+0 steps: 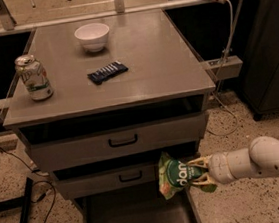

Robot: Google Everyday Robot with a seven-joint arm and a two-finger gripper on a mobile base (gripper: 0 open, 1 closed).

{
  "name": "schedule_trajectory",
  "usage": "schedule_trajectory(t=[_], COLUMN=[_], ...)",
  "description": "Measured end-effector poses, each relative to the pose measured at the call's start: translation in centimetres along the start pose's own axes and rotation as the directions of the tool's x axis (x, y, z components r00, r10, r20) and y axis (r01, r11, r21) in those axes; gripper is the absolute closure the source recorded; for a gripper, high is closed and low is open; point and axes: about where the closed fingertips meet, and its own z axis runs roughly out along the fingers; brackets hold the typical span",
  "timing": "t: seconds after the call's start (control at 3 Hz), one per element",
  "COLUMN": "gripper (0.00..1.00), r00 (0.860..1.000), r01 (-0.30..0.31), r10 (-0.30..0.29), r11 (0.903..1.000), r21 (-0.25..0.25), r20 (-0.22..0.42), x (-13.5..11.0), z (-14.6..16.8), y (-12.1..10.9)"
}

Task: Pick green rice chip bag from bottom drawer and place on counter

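The green rice chip bag (173, 175) hangs in the air above the right side of the open bottom drawer (136, 217), in front of the second drawer's right end. My gripper (199, 174) comes in from the lower right on a white arm and is shut on the bag's right edge. The counter (144, 62) is the grey cabinet top, well above the bag.
On the counter stand a white bowl (92, 36) at the back, a soda can (34, 77) at the left edge and a small dark blue wrapper (107, 72) in the middle. Two upper drawers with black handles (123, 141) are shut. A power strip (220, 66) and cables hang at the right.
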Motion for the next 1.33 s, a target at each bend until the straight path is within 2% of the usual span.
schedule_trajectory(t=[0.33,0.67,1.0,1.33], gripper=[1.0,1.0,1.0,1.0], r00=[1.0,0.998,0.984,0.963], r01=[0.001,0.061,0.176,0.268], r10=[-0.001,-0.06,-0.174,-0.266], r11=[1.0,0.998,0.9822,0.9581], r21=[-0.002,0.02,0.067,0.1], r20=[-0.003,-0.02,-0.027,-0.037], x=[-0.1,-2.7,-8.2,-13.6], z=[0.0,-3.1,-9.2,-14.4], y=[0.1,0.0,-1.0,-3.4])
